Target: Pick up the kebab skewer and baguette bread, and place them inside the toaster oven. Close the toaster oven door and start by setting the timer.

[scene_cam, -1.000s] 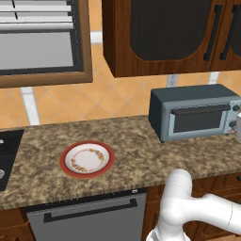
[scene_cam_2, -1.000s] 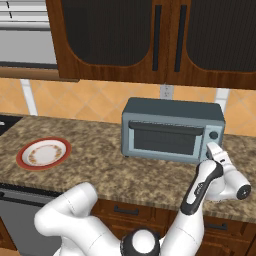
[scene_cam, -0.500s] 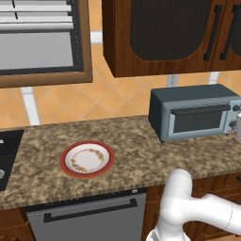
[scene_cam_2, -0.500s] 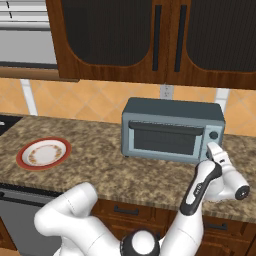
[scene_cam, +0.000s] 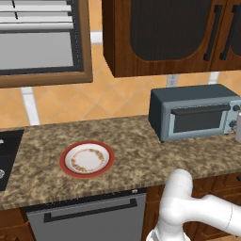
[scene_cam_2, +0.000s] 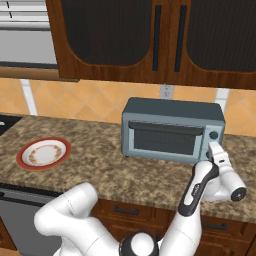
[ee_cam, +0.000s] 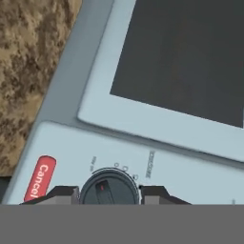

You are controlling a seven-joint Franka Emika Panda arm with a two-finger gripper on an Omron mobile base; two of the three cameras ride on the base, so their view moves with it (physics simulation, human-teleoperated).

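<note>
The grey-blue toaster oven [scene_cam: 193,113] [scene_cam_2: 172,130] stands on the counter with its door [scene_cam_2: 165,141] [ee_cam: 190,62] closed. My gripper [scene_cam_2: 216,150] [ee_cam: 109,190] is at the oven's right-hand control panel. In the hand view its two dark fingertips [ee_cam: 64,194] sit tight against both sides of a round dark knob [ee_cam: 109,187]. The kebab skewer and the baguette bread are hidden from view.
A red-rimmed plate [scene_cam: 87,159] [scene_cam_2: 44,152] lies bare on the granite counter [scene_cam: 132,141], left of the oven. A red Cancel button [ee_cam: 39,177] sits beside the knob. Dark wood cabinets [scene_cam_2: 150,35] hang above the oven; a dishwasher front [scene_cam: 84,216] is below the counter.
</note>
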